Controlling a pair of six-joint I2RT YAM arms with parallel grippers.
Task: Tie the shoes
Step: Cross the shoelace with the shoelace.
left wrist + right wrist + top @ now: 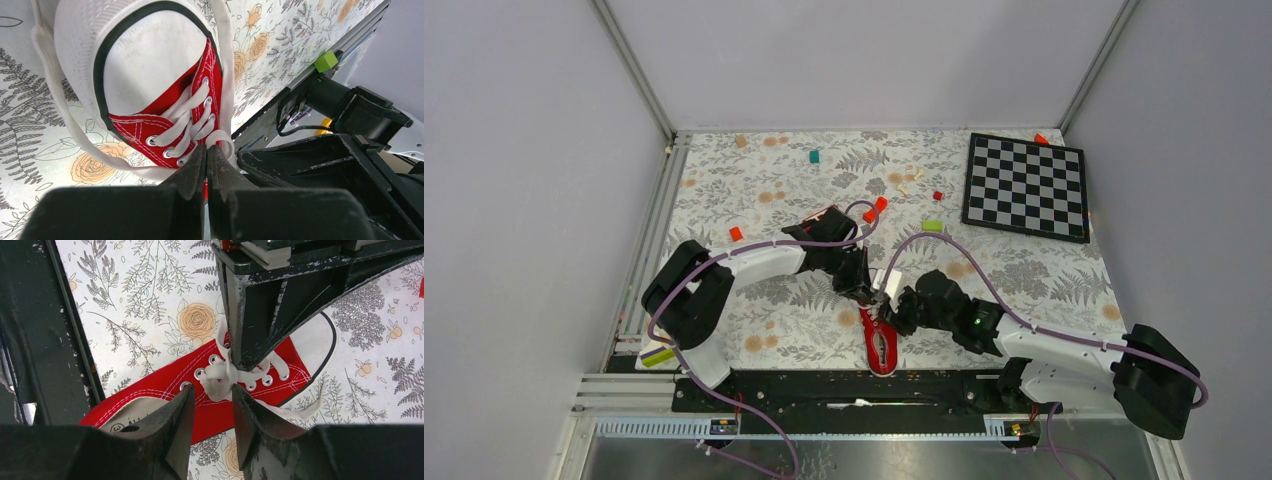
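The red sneaker (882, 348) lies on the flowered table by the front rail, between both arms. In the left wrist view its white toe cap (150, 75) points up, with the white laces (192, 112) below. My left gripper (206, 150) is shut, pinching a small lace loop (221, 136) at the top eyelets. In the right wrist view the left fingers (255, 330) come down onto the lace bundle (220, 380). My right gripper (212, 390) is open, its tips either side of that bundle above the red canvas (165, 385). A loose lace end (300, 412) trails on the table.
A chessboard (1027, 186) lies at the back right. Small coloured blocks (874, 208) are scattered over the far half of the table. The black front rail (824, 385) runs just behind the shoe's heel. A green block (326, 60) sits by the rail.
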